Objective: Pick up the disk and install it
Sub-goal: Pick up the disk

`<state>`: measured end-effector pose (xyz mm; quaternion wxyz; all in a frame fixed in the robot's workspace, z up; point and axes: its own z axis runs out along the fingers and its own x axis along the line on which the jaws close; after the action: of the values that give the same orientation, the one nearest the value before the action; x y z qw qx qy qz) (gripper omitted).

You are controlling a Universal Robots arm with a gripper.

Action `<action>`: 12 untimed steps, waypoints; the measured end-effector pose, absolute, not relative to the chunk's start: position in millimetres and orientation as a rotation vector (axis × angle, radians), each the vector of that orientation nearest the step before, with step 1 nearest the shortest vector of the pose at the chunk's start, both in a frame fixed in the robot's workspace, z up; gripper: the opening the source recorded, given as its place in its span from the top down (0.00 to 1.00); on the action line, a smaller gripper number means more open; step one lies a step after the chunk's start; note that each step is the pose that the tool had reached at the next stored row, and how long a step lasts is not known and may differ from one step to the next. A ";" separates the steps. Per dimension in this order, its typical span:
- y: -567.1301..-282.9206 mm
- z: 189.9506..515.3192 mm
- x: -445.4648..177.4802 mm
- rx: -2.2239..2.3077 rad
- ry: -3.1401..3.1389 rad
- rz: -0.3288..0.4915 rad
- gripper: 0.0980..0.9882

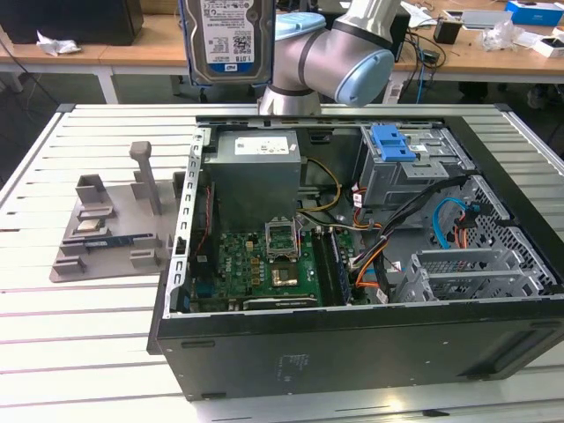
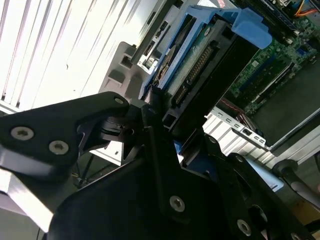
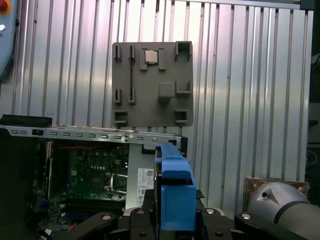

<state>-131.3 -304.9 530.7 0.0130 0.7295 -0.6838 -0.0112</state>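
Observation:
The disk [image 1: 227,40] is a silver-grey drive with a blue-and-white label. It hangs upright in the air at the top of the exterior view, above the back edge of the open computer case [image 1: 352,344], beside the arm's elbow [image 1: 339,57]. In the second wrist view my gripper [image 2: 172,127] is shut on the disk [image 2: 200,55], its black fingers [image 2: 150,120] clamping one end, with the connector side and blue rails showing. The first wrist view shows the disk's blue rail [image 3: 175,190] edge-on between the gripper's [image 3: 175,212] black fingers.
Inside the case are a grey power supply [image 1: 256,172], a motherboard [image 1: 269,264], loose cables [image 1: 379,238] and a drive cage with a blue bracket [image 1: 392,143] at the back right. A grey fixture tray [image 1: 110,233] with small parts lies on the slatted table [image 1: 79,335], at the exterior view's left.

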 end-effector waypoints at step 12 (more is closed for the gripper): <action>-323.5 530.1 -131.2 2.273 -2.131 -0.035 0.70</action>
<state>-131.2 -323.5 530.1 0.0130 0.7294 -0.6838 -0.0112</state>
